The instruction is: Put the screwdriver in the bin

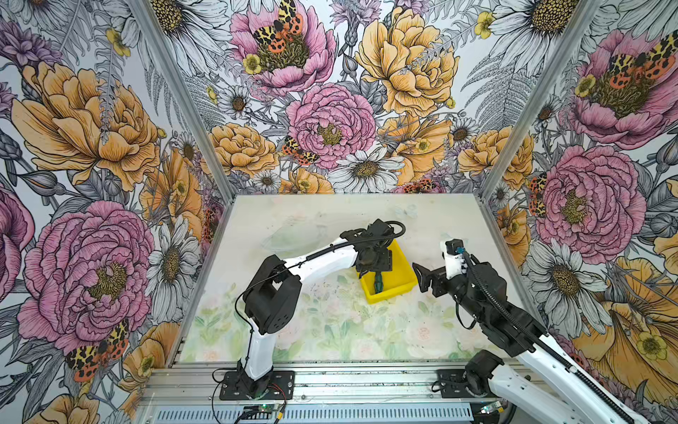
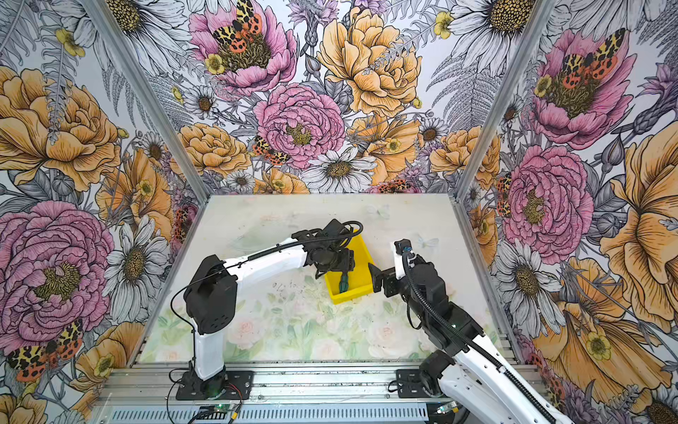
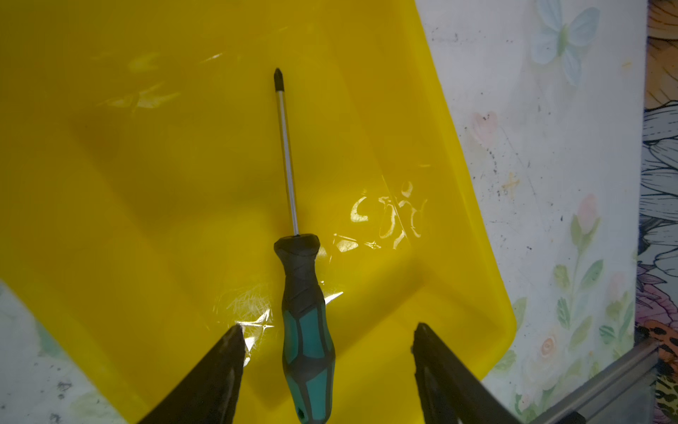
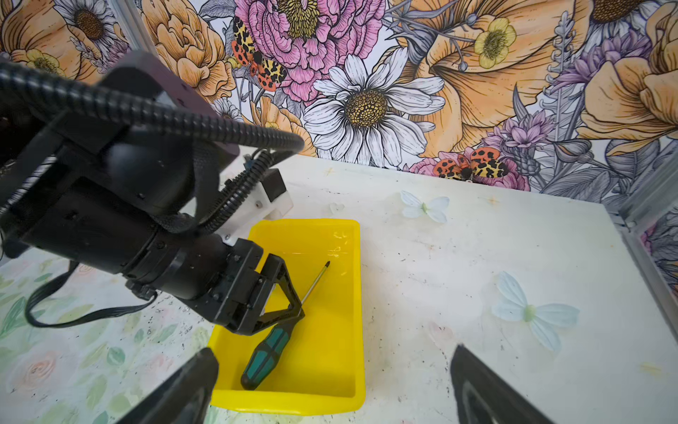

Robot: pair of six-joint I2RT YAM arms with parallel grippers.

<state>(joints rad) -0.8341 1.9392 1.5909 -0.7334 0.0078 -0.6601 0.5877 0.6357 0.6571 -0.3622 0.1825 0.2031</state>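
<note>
The screwdriver [image 3: 304, 312], with a teal and black handle and a thin metal shaft, lies inside the yellow bin [image 3: 146, 183]. My left gripper [image 3: 329, 327] hangs open just above its handle, both fingers clear of it. In the right wrist view the screwdriver [image 4: 271, 352] slants across the floor of the bin [image 4: 330, 330], and the left gripper [image 4: 290, 301] hides the neck of its handle. Both top views show the handle [image 1: 378, 285] [image 2: 344, 284] below the left gripper [image 1: 376, 270]. My right gripper [image 4: 334, 350] stands open and holds nothing, right of the bin [image 1: 398, 271].
Floral walls close in the white tabletop on three sides, with metal corner posts [image 1: 488, 191]. Pale butterfly prints [image 4: 528, 312] mark the table to the right of the bin. Both arm bases sit on the aluminium rail [image 1: 330, 381] at the front edge.
</note>
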